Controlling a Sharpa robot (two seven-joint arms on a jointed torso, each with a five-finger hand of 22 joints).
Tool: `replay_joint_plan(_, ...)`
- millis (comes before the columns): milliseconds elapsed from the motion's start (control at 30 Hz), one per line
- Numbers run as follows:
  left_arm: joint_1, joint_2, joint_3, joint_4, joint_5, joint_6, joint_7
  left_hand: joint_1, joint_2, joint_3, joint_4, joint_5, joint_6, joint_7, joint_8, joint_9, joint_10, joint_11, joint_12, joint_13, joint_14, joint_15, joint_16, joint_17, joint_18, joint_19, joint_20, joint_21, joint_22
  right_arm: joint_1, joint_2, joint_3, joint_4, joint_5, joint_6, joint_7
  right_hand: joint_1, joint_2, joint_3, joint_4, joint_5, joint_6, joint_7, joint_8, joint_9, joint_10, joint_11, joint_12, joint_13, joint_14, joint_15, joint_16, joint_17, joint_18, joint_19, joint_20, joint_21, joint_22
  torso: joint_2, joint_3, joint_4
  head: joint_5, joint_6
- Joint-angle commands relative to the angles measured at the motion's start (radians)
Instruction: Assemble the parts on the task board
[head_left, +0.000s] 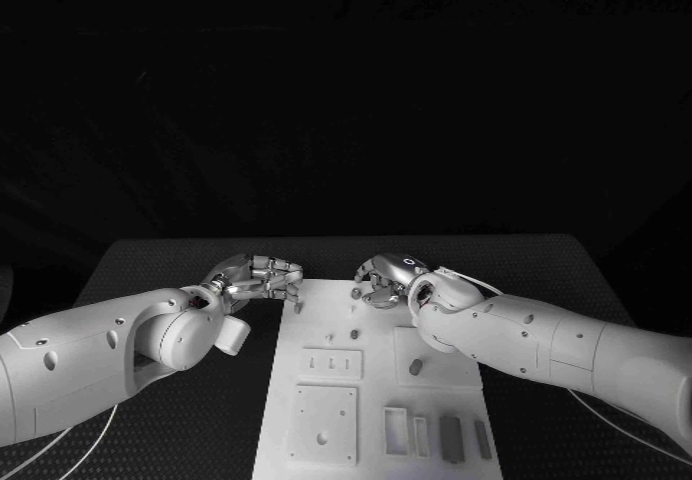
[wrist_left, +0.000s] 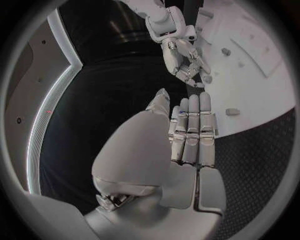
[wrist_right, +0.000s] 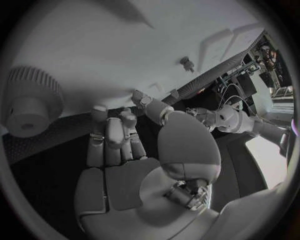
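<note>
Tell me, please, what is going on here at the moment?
The robot has both hands at the far end of the board. The left hand sits at its far left corner, the right hand over its far edge. Neither visibly holds anything. Small parts lie on the board, and a gear lies near the right hand.

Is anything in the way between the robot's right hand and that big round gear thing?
Nothing visible blocks it. In the right wrist view the gear sits at the far end of the task board, just left of the right hand's fingers, with only bare board and dark mat between them. Its fingers are apart and hold nothing.
</note>
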Motion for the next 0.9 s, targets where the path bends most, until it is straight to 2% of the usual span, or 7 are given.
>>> replay_joint_plan(33,0.001,0.001,0.001,0.0,-0.003,0.015,0.009,-0.011,-0.002,-0.006,0.0,-0.002,-0.003,0.002,-0.003,-0.001,-0.002,0.006,-0.006,0.001,0.001,0.007,-0.006,0.001,0.01,-0.004,0.005,-0.006,0.001,0.0,-0.017,0.0,0.019,-0.001,-0.031,0.013,0.002,-0.006,-0.004,0.004,-0.002,-0.039,0.042,0.003,0.001,0.001,0.006,0.007,0.002,0.002,0.01,0.006,0.004,0.013,-0.001,0.002,0.005,0.018,0.0,0.0002,0.0,0.0,0.002)
replay_joint_plan(167,0.001,-0.002,0.001,-0.002,-0.003,0.013,0.01,-0.01,-0.002,-0.006,0.0,-0.002,-0.003,0.002,-0.003,-0.001,-0.002,0.006,-0.006,0.001,0.001,0.007,-0.006,0.002,0.01,-0.004,0.005,-0.006,0.001,0.019,-0.058,0.0,0.075,0.025,-0.054,0.03,0.007,-0.005,-0.006,0.005,-0.002,-0.016,0.042,0.02,0.005,0.005,0.006,0.017,0.001,0.013,0.01,0.012,0.015,0.013,0.004,0.0,0.01,0.018,-0.001,-0.0003,-0.0012,0.0,0.007)
replay_joint_plan(333,0.001,-0.005,0.001,-0.004,-0.003,0.012,0.012,-0.01,-0.002,-0.005,-0.001,-0.002,-0.002,0.002,-0.003,-0.001,-0.001,0.006,-0.006,0.001,0.001,0.007,-0.007,0.002,0.01,-0.004,0.004,-0.006,0.001,0.054,-0.11,0.008,0.145,0.039,-0.037,0.02,-0.012,-0.019,-0.016,0.021,-0.002,0.004,0.04,0.034,0.008,0.011,0.004,0.024,-0.002,0.025,0.009,0.016,0.021,0.013,0.01,0.0,0.013,0.017,-0.001,0.0002,-0.003,-0.002,0.015)
replay_joint_plan(433,0.001,-0.007,0.001,-0.005,-0.003,0.012,0.013,-0.009,-0.002,-0.005,-0.001,-0.002,-0.001,0.001,-0.003,-0.001,0.0,0.005,-0.006,0.002,0.002,0.007,-0.007,0.003,0.01,-0.003,0.004,-0.006,0.001,0.072,-0.14,0.014,0.174,0.039,-0.015,0.013,-0.027,-0.029,-0.024,0.034,-0.002,0.009,0.038,0.038,0.009,0.012,0.002,0.026,-0.004,0.027,0.007,0.017,0.021,0.013,0.012,-0.001,0.014,0.016,-0.002,0.0008,-0.0046,-0.003,0.019)
replay_joint_plan(567,0.001,-0.01,0.001,-0.005,-0.003,0.015,0.013,-0.008,-0.002,-0.005,-0.001,-0.002,0.0,0.001,-0.002,-0.001,0.001,0.005,-0.006,0.002,0.002,0.007,-0.007,0.003,0.01,-0.003,0.004,-0.006,0.001,0.091,-0.196,0.021,0.211,0.04,0.034,0.019,-0.055,-0.027,-0.077,0.026,-0.002,0.01,0.035,0.043,0.01,0.01,-0.001,0.028,-0.007,0.024,0.004,0.018,0.017,0.013,0.009,-0.004,0.016,0.017,-0.003,0.0019,-0.0084,-0.006,0.024)
replay_joint_plan(700,0.001,-0.014,0.001,-0.004,-0.003,0.016,0.013,-0.007,-0.001,-0.005,-0.001,-0.002,0.003,0.0,0.0,0.0,0.004,0.004,-0.005,0.003,0.003,0.007,-0.009,0.005,0.01,-0.003,0.004,-0.006,0.002,0.098,-0.242,0.021,0.234,0.037,0.093,0.016,-0.066,-0.038,-0.093,0.031,-0.002,0.011,0.034,0.045,0.011,0.008,-0.001,0.028,-0.009,0.019,0.003,0.016,0.01,0.013,0.007,-0.004,0.014,0.016,-0.004,0.0028,-0.0135,-0.005,0.027)
replay_joint_plan(900,0.001,-0.017,0.001,-0.001,-0.004,0.019,0.013,-0.007,-0.001,-0.005,-0.001,-0.002,0.004,-0.001,0.0,0.0,0.006,0.003,-0.004,0.004,0.003,0.007,-0.009,0.006,0.01,-0.003,0.005,-0.007,0.002,0.098,-0.29,0.02,0.248,-0.013,0.155,0.015,-0.077,-0.064,-0.103,0.049,-0.002,0.007,0.035,0.046,0.009,0.001,-0.001,0.025,-0.014,0.002,0.004,0.011,-0.007,0.013,0.0,-0.003,0.009,0.014,-0.003,0.005,-0.0153,-0.007,0.031)
